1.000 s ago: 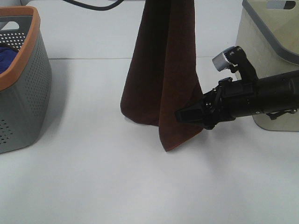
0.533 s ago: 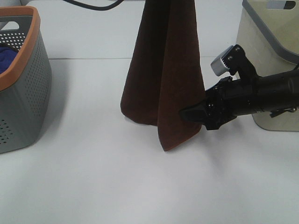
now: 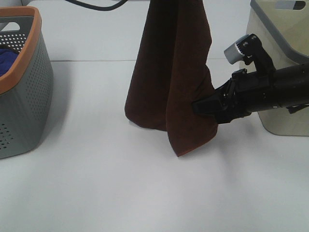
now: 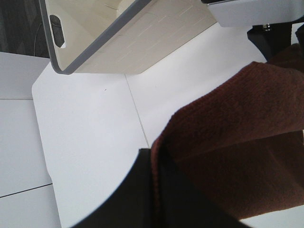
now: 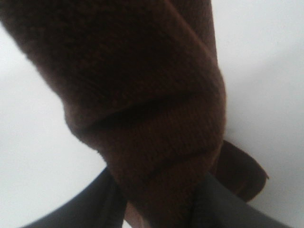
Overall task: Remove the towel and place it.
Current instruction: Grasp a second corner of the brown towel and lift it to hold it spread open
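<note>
The towel (image 3: pixel 169 82), dark brown and plush, hangs in long folds from 12 o'clock down to the middle of your high camera's view, its lowest corner pointing at the white worktop (image 3: pixel 96 188); you cannot tell whether that corner touches. At the top of the hang, out of the high view, your left gripper (image 4: pixel 154 161) has the cloth: the wrist camera shows its dark fingers (image 4: pixel 137 190) closed tight with the towel's edge pinched between them. Your right gripper (image 3: pixel 195 107) reaches in level from 3 o'clock and meets the towel's edge low on the hang, at about 4 o'clock of the cloth. Its wrist camera shows the fingers (image 5: pixel 223 204) drawn narrow on either side of a thick fold, the cloth creased and bunched in the gap between them. The cloth bulges slightly toward that arm where the tips meet it. Behind the right arm, at 2 o'clock, stands a cream bin (image 3: pixel 277 43) with a grey rim, well apart from the towel. At 9 o'clock sits a grey perforated basket (image 3: pixel 29 92) with an orange rim, and a blue cloth (image 3: pixel 7 60) shows inside it. A black cable (image 3: pixel 96 6) loops along the far edge at 11 o'clock, just beside the towel's upper part.
</note>
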